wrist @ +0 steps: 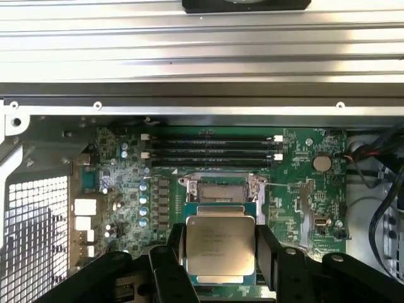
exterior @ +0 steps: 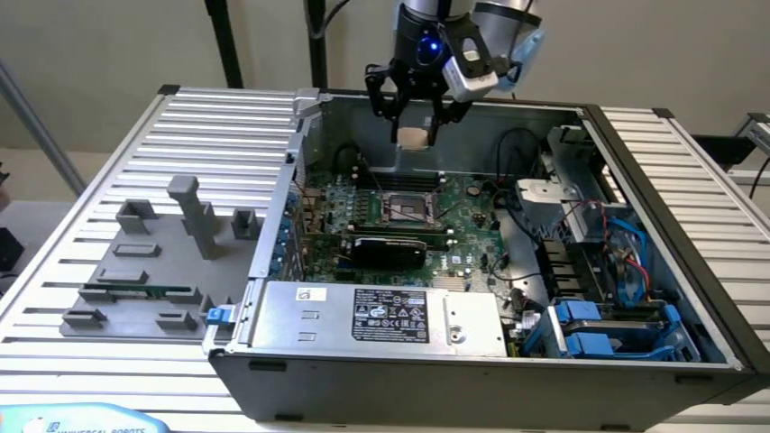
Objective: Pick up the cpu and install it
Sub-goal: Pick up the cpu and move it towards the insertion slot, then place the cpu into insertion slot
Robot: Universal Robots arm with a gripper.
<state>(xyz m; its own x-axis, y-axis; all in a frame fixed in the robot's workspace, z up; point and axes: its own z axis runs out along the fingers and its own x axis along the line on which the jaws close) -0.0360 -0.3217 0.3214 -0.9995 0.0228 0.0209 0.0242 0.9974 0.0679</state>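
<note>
Pickup is done: the claw [exterior: 416, 133] is clamped on the cpu [wrist: 219, 245], 1 finger on each side, silver top facing the wrist camera. The chip hangs in the air above the open case [exterior: 481, 374], well clear of the board [exterior: 463, 257]. The socket [wrist: 216, 188] sits bare below, so the install is not yet done.

The black, angular claw [exterior: 417, 124] sits under a silver-white wrist housing [exterior: 484, 59] with a glowing blue light [exterior: 430, 48].

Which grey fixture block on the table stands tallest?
The narrow upright post; it rises well above the other grey blocks, which all sit lower.
</note>
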